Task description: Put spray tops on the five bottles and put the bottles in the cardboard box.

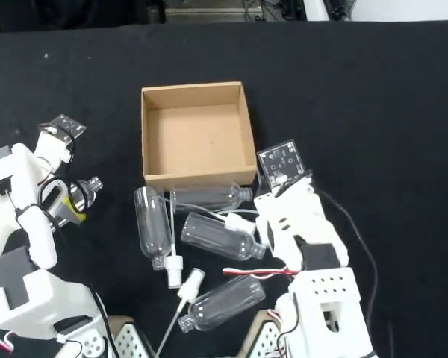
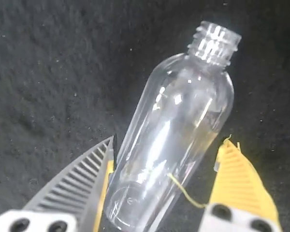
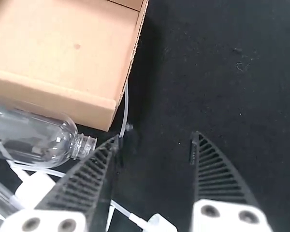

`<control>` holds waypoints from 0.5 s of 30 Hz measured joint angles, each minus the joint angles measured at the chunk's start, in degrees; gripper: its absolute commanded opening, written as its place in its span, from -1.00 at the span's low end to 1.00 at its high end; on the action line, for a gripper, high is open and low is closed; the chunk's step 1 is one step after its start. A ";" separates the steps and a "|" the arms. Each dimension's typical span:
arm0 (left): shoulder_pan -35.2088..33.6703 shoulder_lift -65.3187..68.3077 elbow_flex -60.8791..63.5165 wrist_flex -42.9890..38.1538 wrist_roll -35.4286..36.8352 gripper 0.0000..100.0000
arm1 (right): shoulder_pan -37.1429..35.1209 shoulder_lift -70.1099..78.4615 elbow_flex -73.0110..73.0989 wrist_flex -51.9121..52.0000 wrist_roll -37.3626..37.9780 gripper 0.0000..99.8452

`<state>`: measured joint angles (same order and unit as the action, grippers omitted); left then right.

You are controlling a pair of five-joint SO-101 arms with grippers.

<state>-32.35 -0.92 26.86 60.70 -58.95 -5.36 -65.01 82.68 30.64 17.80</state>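
The black cloth-covered table (image 1: 373, 97) bore an open, square, brown cardboard box (image 1: 198, 180) near its middle, its plain floor showing. Well to the left of the box, the left gripper (image 2: 169, 141), white with yellow pads, had its jaws closed against the sides of a clear plastic held bottle (image 2: 179, 111), whose bare threaded neck pointed away from the wrist. The right gripper (image 3: 156, 136), with black ribbed fingers, hung over bare cloth just beside the box's near right corner, its jaws partly open with nothing between them. Four more clear bottles lay on their sides in front of the box. The wall bottle (image 1: 209, 198) lay along the front wall, its open neck toward the right gripper. The left bottle (image 1: 152, 220) pointed away from the box, the middle bottle (image 1: 220, 236) lay slantwise, and the near bottle (image 1: 224, 300) lay closest to the arms' bases. Loose white spray tops with thin dip tubes lay among them: one spray top (image 1: 239, 222) above the middle bottle and a pair of spray tops (image 1: 174, 270) by the left bottle's mouth.
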 measured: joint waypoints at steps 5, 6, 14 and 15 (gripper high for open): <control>4.04 0.00 0.00 -0.53 1.05 -0.37 | 0.00 0.00 0.00 0.00 0.00 -0.57; 4.92 0.00 0.00 -0.97 1.41 -0.37 | 0.00 0.00 0.00 0.00 0.00 -0.57; 6.42 2.99 0.00 -3.96 1.93 -0.37 | 0.00 0.00 0.00 0.00 0.00 -0.57; 6.42 3.52 0.00 -3.96 1.93 -0.37 | 0.00 0.00 0.00 0.00 0.00 -0.57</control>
<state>-25.93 2.59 26.86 56.75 -57.01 -5.36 -65.01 82.68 30.64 17.80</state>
